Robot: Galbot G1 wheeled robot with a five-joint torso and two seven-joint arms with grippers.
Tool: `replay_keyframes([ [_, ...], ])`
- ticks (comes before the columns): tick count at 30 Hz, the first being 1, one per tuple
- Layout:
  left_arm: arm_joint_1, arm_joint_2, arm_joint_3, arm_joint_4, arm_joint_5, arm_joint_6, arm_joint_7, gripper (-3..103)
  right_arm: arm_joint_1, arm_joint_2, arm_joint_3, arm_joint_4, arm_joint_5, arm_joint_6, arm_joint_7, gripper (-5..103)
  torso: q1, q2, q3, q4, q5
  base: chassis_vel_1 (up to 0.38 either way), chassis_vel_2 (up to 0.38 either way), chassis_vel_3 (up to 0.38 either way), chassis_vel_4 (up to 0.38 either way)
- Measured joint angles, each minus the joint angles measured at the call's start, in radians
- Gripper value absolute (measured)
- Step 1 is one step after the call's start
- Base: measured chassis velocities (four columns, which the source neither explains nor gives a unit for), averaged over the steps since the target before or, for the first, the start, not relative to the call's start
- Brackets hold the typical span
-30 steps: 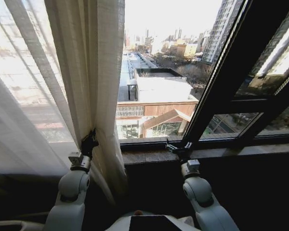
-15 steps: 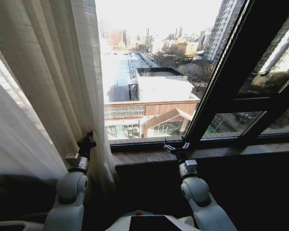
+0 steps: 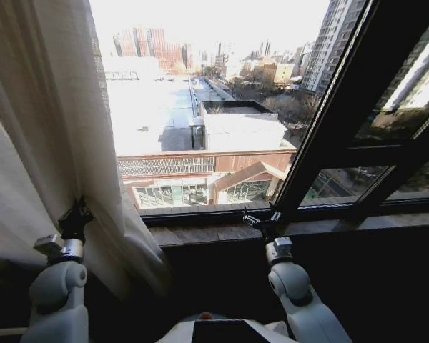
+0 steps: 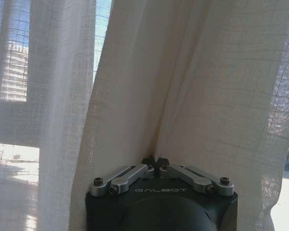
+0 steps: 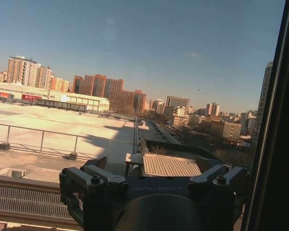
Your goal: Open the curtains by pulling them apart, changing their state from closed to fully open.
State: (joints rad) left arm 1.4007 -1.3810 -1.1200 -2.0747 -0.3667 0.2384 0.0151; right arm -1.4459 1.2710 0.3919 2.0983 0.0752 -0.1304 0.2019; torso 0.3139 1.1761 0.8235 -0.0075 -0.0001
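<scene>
A cream-white pleated curtain hangs bunched at the left side of the window. My left gripper is low on its inner edge and shut on a fold of the fabric. In the left wrist view the curtain rises straight out of the left gripper, whose jaws are pinched together. My right gripper is over the window sill, open and holding nothing, away from any fabric. In the right wrist view its jaws stand wide apart before the bare glass.
Dark window frame bars slant across the right side. The dark wall below the sill lies just ahead of both arms. Rooftops and towers show through the uncovered pane.
My left gripper has moved to the left with the curtain in it, drawing the fabric aside and uncovering more glass. The right arm has stayed where it was.
</scene>
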Motion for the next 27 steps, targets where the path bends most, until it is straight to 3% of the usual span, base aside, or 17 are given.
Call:
replay_keyframes([
  [5, 0.014, 0.019, -0.096, 0.052, -0.041, -0.023, 0.0, 0, 0.011, -0.002, -0.013, -0.011, 0.0, 0.0, -0.002, 100, 0.0, 0.0, 0.0, 0.0, 0.0, 0.0, 0.0, 0.0, 0.0],
  [8, 0.005, 0.027, -0.144, 0.072, -0.047, -0.03, -0.034, 0, 0.014, -0.001, -0.018, -0.017, -0.001, 0.0, -0.002, 100, 0.0, 0.0, 0.0, 0.0001, 0.0001, 0.0, 0.0, 0.0, 0.0],
  [11, -0.042, 0.033, -0.202, 0.096, -0.008, -0.016, -0.165, 0, 0.014, 0.004, -0.023, -0.026, -0.004, 0.0, -0.003, 100, 0.0, 0.0, 0.0, -0.0002, 0.0002, 0.0, 0.0, 0.0, 0.0],
  [12, -0.042, 0.033, -0.202, 0.096, -0.008, -0.016, -0.165, 0, 0.014, 0.004, -0.023, -0.026, -0.004, 0.0, -0.003, 100, 0.0, 0.0, 0.0, -0.0002, 0.0002, 0.0, 0.0, 0.0, 0.0],
  [15, -0.101, 0.044, -0.212, 0.127, 0.076, 0.019, -0.387, 0, 0.015, 0.006, -0.024, -0.034, -0.004, 0.002, -0.003, 100, 0.0, 0.0, 0.0, -0.0001, 0.0002, 0.0, 0.0, 0.0, 0.0],
  [20, -0.155, 0.054, -0.203, 0.158, 0.15, 0.04, -0.503, -3, 0.021, 0.011, -0.028, -0.043, -0.005, 0.004, -0.004, 100, 0.0, 0.0, 0.0, -0.0002, 0.0002, 0.0, 0.0, 0.0, 0.0],
  [23, -0.149, 0.054, -0.195, 0.143, 0.156, 0.052, -0.483, 7, 0.021, 0.012, -0.028, -0.046, -0.005, 0.004, -0.005, 100, 0.0, 0.0, 0.0, -0.0002, 0.0, 0.0, 0.0, 0.0, 0.0],
  [24, -0.139, 0.052, -0.19, 0.129, 0.156, 0.054, -0.453, 12, 0.022, 0.012, -0.028, -0.047, -0.005, 0.005, -0.005, 100, 0.0, 0.0, 0.0, -0.0002, 0.0003, 0.0, 0.0, 0.0, 0.0],
  [25, -0.113, 0.041, -0.177, 0.088, 0.154, 0.057, -0.364, 17, 0.024, 0.012, -0.028, -0.052, -0.005, 0.006, -0.005, 100, 0.0, 0.0, 0.0, 0.0001, 0.0002, 0.0, 0.0, 0.0, 0.0],
  [26, -0.113, 0.041, -0.177, 0.088, 0.154, 0.057, -0.364, 17, 0.024, 0.012, -0.028, -0.052, -0.005, 0.006, -0.005, 100, 0.0, 0.0, 0.0, 0.0001, 0.0002, 0.0, 0.0, 0.0, 0.0],
  [27, -0.095, 0.034, -0.168, 0.061, 0.151, 0.058, -0.297, 23, 0.027, 0.013, -0.028, -0.054, -0.005, 0.006, -0.005, 100, 0.0, 0.0, 0.0, 0.0, 0.0003, 0.0, 0.0, 0.0, 0.0],
])
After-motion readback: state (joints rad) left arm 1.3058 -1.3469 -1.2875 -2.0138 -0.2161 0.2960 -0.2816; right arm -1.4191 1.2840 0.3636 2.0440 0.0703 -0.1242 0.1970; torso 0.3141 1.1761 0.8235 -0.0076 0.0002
